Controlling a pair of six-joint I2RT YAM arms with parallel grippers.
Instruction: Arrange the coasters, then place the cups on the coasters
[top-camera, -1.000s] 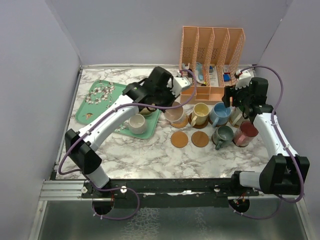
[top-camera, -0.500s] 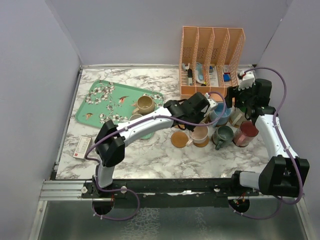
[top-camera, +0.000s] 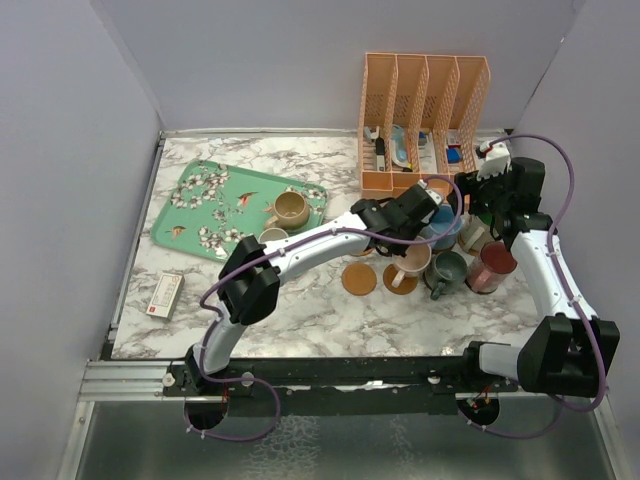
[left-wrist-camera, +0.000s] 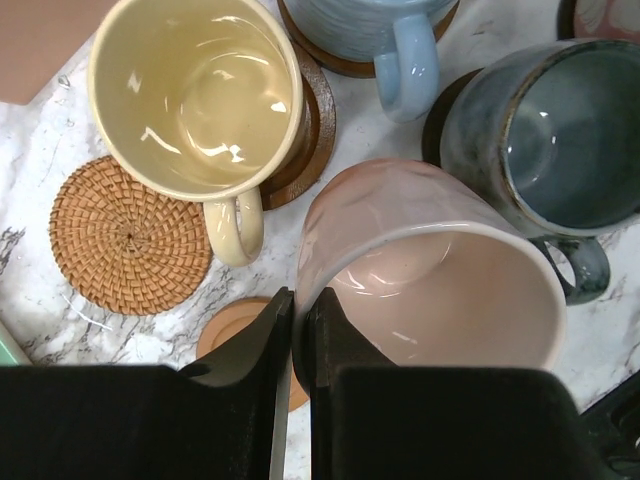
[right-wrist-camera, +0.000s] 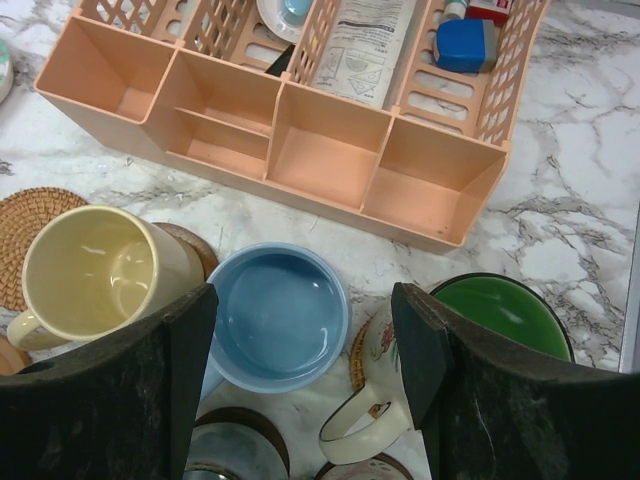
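At the coaster cluster in front of the peach organizer (top-camera: 425, 110), the pink cup (left-wrist-camera: 430, 290) is pinched by its wall in the left gripper (left-wrist-camera: 298, 300). The jaws are closed almost flat, one finger inside the rim and one outside. The cup is tilted, probably because it is held by one side only. It is placed over the near row, where two smooth orange coasters (top-camera: 359, 279) lie bare; the one beside the grey-teal cup (top-camera: 447, 270) is partly overlapped and is judged to be the target. Contact with it cannot be told. A woven coaster (left-wrist-camera: 128, 240) is also left uncovered just beside the yellow cup (left-wrist-camera: 195, 95), which is seated on a dark coaster (left-wrist-camera: 315, 120). The right gripper (right-wrist-camera: 302, 300) is held wide open and empty above the light blue cup (right-wrist-camera: 278, 315), with the green cup (right-wrist-camera: 505, 320) just beside it; it is likely parked there to keep out of the crowded spot. The maroon cup (top-camera: 490, 268) is set at the row's end. A tan cup (top-camera: 290, 210) is left on the mint-green tray (top-camera: 215, 205), so the task is judged mostly done. The tabletop (top-camera: 300, 310) is white marble-pattern with grey veins and is boxed in by plain pale walls (top-camera: 80, 150).
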